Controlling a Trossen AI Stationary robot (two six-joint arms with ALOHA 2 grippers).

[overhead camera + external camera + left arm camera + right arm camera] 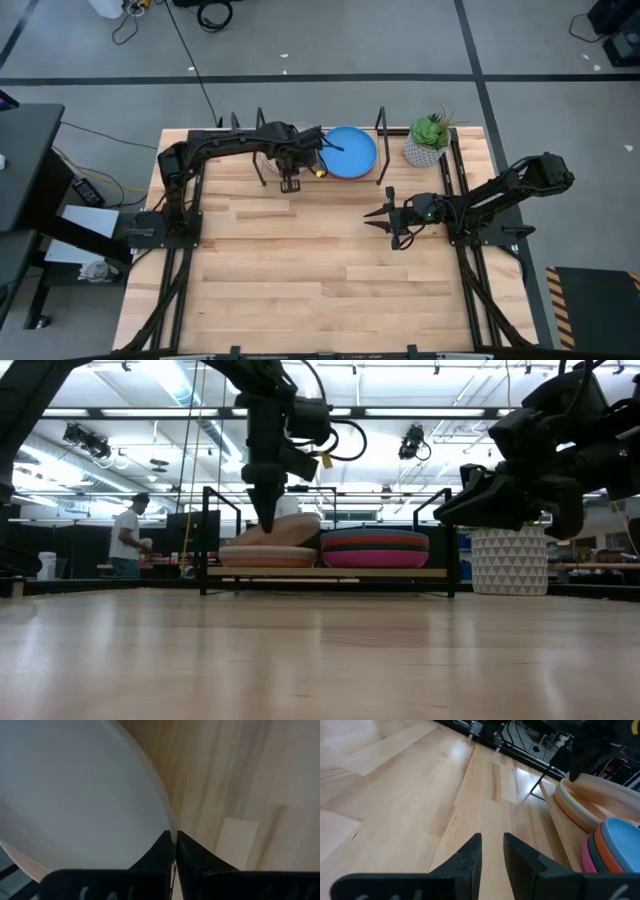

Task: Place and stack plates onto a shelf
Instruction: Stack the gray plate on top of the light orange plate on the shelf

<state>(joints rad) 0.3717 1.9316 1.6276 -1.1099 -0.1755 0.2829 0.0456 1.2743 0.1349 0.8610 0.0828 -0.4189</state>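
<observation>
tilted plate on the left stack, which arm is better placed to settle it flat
Left. The left gripper is shut on the tilted plate at the shelf; the right gripper hangs apart over bare table.

Two plate stacks point(375, 547) sit side by side on the shelf point(327, 572) at the counter's point(300, 270) far edge; a potted plant point(428, 140) apparently stands just right.

A lab hall: ceiling lights point(85, 440), floor cables point(210, 15), a person point(126, 538) standing behind the table point(300, 270).
</observation>
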